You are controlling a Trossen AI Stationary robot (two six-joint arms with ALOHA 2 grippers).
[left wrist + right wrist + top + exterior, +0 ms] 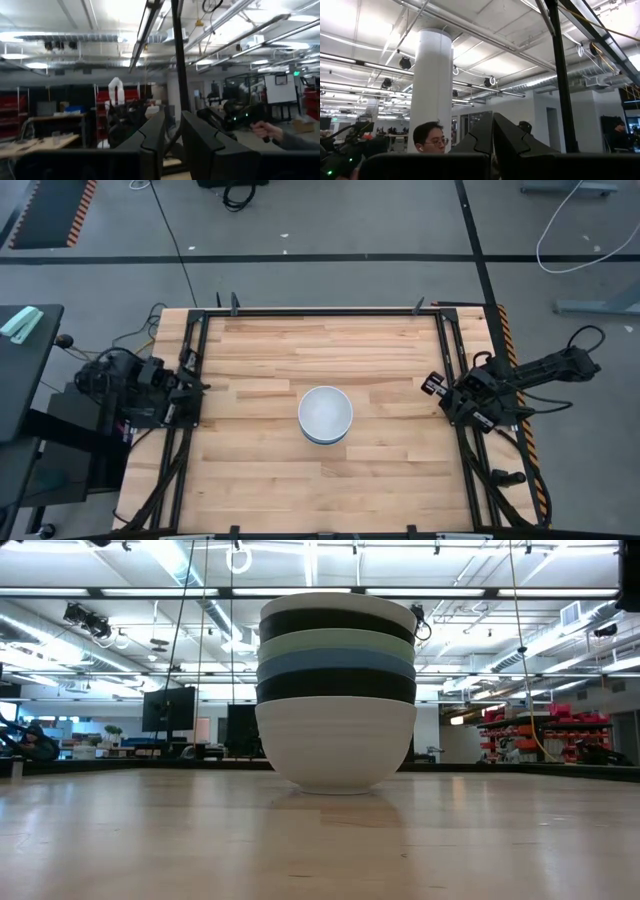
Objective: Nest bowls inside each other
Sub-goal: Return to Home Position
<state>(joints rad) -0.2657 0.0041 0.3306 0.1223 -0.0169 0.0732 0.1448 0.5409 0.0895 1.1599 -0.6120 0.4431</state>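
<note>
High view: desk (250,480) with all six bowls (325,414) nested as one stack, white on top. Well left of stack: left arm (150,395), jaws slightly parted, empty. Well right of stack: right arm (480,395), jaws closed, empty. Roughly equidistant. Round, so no long axis. No legible writing.

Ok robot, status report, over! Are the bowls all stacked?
Left tool at left edge of table; right tool at right edge, shut. Six bowls nested, one stack mid-table, white on top. Nothing blocking it.
</note>
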